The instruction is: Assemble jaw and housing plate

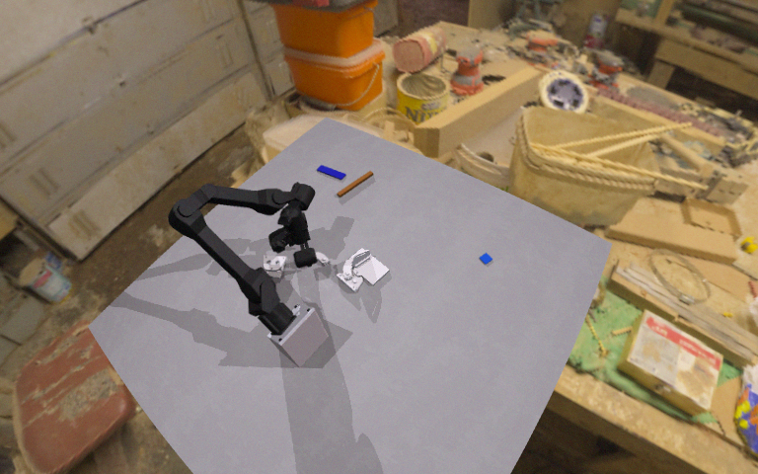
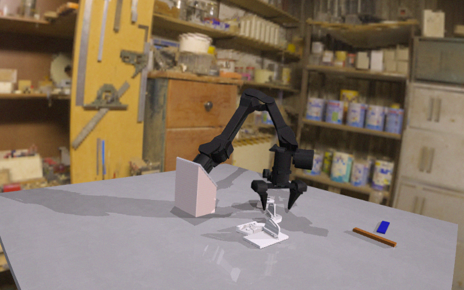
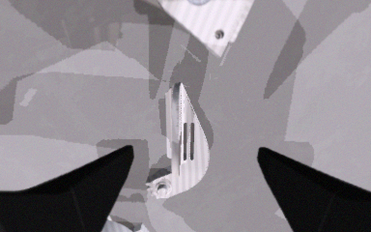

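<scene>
Yellow can (image 1: 422,100), top view: bold letters "NU" legible on the side; remaining characters unclear. White-topped box (image 1: 672,362) with red band: lettering too blurred to read. Shelf cans (image 2: 356,114), exterior view: labels illegible.

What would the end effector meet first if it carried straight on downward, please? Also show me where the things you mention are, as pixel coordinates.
Probably the loose jaw (image 2: 274,217) (image 3: 195,155), lying between and below the open fingertips, though the exact depth is unclear.

Smooth matt grey table top (image 1: 424,335) (image 2: 136,249) (image 3: 242,106)
</scene>
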Controlling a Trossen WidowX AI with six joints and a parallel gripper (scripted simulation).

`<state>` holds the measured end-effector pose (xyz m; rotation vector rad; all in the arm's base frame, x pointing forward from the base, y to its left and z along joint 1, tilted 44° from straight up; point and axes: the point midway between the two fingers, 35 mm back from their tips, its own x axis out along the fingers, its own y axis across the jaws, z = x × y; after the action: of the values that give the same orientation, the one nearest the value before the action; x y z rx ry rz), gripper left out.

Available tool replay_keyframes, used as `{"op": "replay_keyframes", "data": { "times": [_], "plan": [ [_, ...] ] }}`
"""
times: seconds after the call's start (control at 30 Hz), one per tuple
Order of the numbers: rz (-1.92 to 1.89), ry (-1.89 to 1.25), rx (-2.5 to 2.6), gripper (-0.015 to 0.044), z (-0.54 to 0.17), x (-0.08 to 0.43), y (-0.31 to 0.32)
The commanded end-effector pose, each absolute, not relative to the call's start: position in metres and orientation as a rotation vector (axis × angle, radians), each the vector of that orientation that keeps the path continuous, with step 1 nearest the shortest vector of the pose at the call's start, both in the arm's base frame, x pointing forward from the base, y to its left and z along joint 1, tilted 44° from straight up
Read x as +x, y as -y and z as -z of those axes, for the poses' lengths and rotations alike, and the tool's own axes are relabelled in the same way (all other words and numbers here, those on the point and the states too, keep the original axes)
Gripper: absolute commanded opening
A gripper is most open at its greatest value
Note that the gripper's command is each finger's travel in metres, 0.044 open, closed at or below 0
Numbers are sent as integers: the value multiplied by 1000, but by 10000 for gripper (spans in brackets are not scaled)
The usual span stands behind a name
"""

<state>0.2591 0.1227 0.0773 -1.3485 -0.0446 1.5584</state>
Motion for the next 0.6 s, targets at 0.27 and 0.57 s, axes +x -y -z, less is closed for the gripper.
{"op": "replay_keyframes", "data": {
  "times": [0.27,0.57],
  "plan": [
    [-1565,29,-1336,440,-59,260,-136],
    [-1565,29,-1335,440,-59,260,-137]
  ]
}}
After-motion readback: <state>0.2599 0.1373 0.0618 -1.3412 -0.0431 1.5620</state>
